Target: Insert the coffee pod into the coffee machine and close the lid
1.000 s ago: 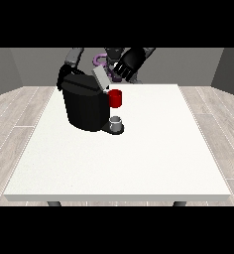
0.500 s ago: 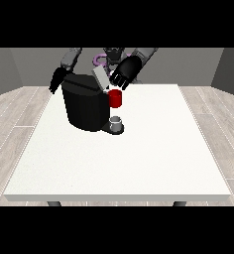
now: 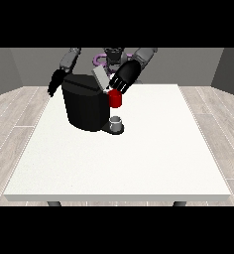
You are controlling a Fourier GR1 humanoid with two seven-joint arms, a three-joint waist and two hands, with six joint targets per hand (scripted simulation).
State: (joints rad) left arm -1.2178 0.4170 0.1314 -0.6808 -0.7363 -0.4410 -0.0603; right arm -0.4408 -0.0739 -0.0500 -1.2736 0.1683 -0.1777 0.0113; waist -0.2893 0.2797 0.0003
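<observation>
Currently the hand at the view's right [image 3: 125, 77] hangs just above the red cylinder beside the raised grey lid [image 3: 100, 77] of the black coffee machine [image 3: 87, 103], its fingers spread and holding nothing. Whether the coffee pod is seated cannot be told; the lid slopes up and away from the hand. Judged from this, the lid closes by a downward press; the hand at the view's left [image 3: 55, 83] sits beside the machine, finger state unclear, with open table [image 3: 153, 158] all around.

Hand at view's right [image 3: 125, 77] forward, fingers spread, other hand [image 3: 55, 83] hanging
</observation>
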